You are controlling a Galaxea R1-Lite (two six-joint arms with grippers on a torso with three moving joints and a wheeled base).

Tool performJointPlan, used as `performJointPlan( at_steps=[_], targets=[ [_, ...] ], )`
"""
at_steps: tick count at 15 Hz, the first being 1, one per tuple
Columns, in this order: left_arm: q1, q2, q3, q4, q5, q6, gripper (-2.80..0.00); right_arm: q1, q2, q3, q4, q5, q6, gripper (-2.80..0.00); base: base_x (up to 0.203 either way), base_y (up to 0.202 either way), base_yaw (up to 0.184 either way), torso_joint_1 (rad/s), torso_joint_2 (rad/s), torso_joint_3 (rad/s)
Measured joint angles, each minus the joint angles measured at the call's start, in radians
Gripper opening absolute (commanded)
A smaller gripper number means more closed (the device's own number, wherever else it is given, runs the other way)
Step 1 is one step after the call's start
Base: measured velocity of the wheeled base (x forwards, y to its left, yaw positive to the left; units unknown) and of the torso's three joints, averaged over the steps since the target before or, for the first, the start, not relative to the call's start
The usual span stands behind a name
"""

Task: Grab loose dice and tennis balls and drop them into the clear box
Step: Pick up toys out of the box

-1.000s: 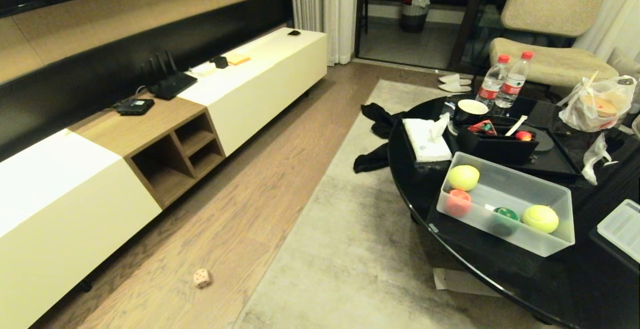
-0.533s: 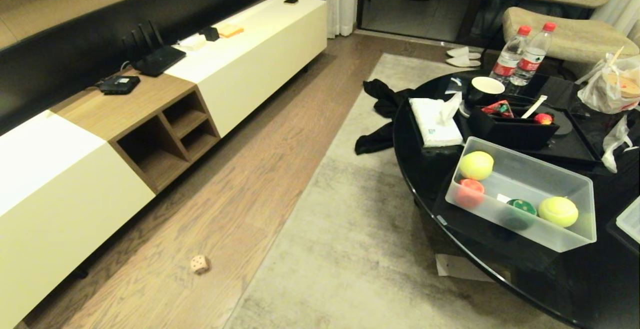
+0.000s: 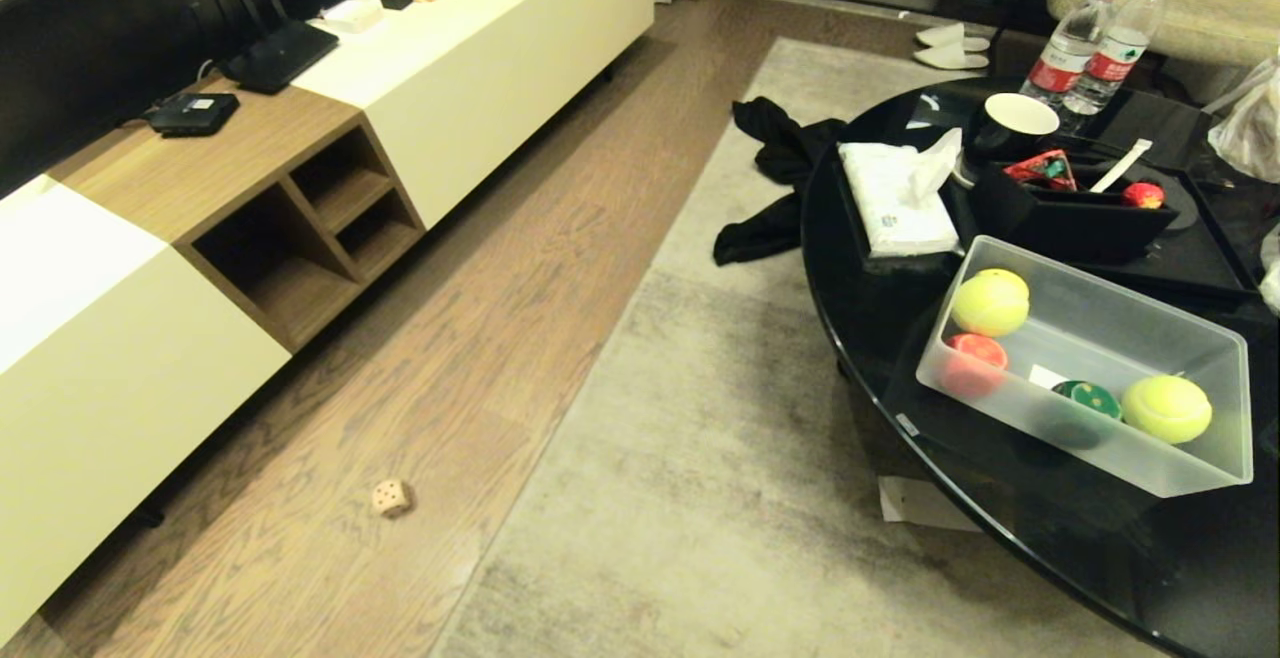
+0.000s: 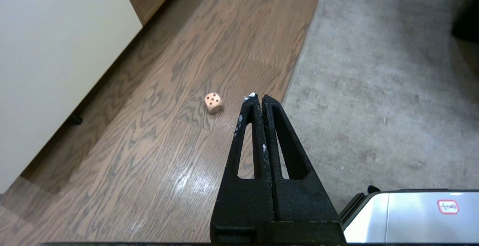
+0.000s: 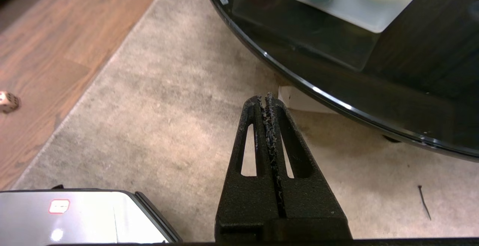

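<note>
right claw (image 5: pixel 266 97) pressed closed above rug (image 5: pixel 168 107), beside black table (image 5: pixel 393 70); dice (image 5: pixel 7 101) on floor.

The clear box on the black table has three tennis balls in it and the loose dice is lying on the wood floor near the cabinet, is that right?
Not quite. The clear box on the black table holds two tennis balls, not three, as the head view shows; a red piece and a green piece lie beside them. The dice does lie on the wood floor near the cabinet.
</note>
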Motion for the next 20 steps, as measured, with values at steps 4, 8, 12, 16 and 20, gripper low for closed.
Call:
performJointPlan(
  at_steps=[4,8,12,16,20],
  targets=[
    [0.0,0.0,0.0,-0.001,0.0,0.0,-2.8,0.0,0.0,0.0,0.0,0.0,0.0,-2.8,0.0,0.0,0.0,0.003,0.0,-0.196],
    [0.0,0.0,0.0,0.0,0.0,0.0,-2.8,0.0,0.0,0.0,0.0,-0.001,0.0,-2.8,0.0,0.0,0.0,0.006,0.0,-0.194],
    [0.0,0.0,0.0,0.0,0.0,0.0,-2.8,0.0,0.0,0.0,0.0,-0.001,0.0,-2.8,0.0,0.0,0.0,0.006,0.0,-0.199],
    [0.0,0.0,0.0,-0.001,0.0,0.0,-2.8,0.0,0.0,0.0,0.0,-0.001,0.0,-2.8,0.0,0.0,0.0,0.003,0.0,-0.196],
    [0.0,0.0,0.0,-0.001,0.0,0.0,-2.8,0.0,0.0,0.0,0.0,0.0,0.0,-2.8,0.0,0.0,0.0,0.004,0.0,-0.196]
  ],
)
